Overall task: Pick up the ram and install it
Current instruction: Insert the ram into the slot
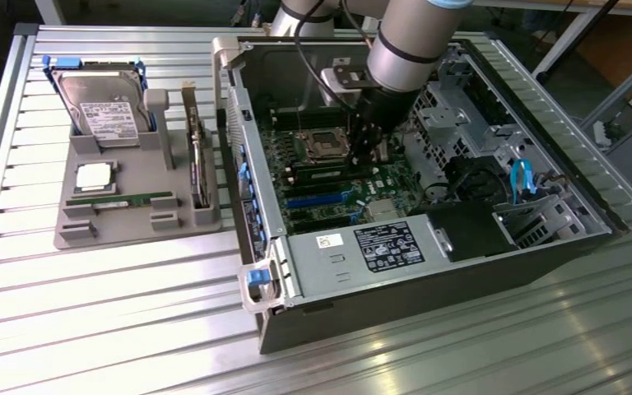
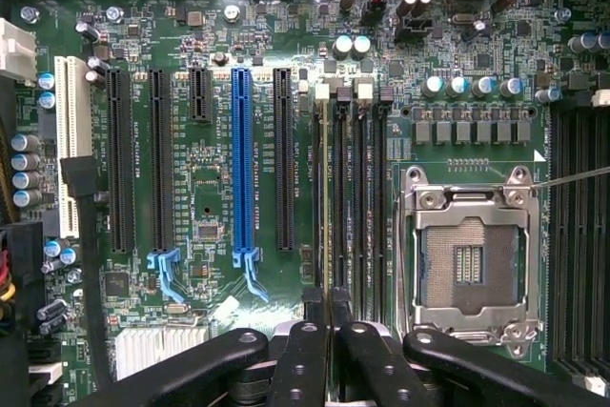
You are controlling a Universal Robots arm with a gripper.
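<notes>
The ram [image 2: 327, 197] is a thin green stick seen edge-on, standing in the memory slot nearest the long black card slots. In the exterior view the ram [image 1: 318, 173] is a green strip just in front of the processor socket [image 1: 322, 146]. My gripper [image 2: 327, 316] reaches down into the open computer case and is shut, its two black fingers [image 2: 303, 350] pinched together over the near end of the stick. My gripper [image 1: 367, 160] sits low over the motherboard, and its fingers hide the stick's near end.
An empty processor socket [image 2: 469, 256] lies beside the memory slots, and a blue card slot [image 2: 241, 169] on the other side. A grey tray [image 1: 75, 230] at the exterior view's left holds a twin stick [image 1: 121, 200], a silver processor [image 1: 95, 174], a hard drive [image 1: 102, 103] and an upright card [image 1: 197, 156].
</notes>
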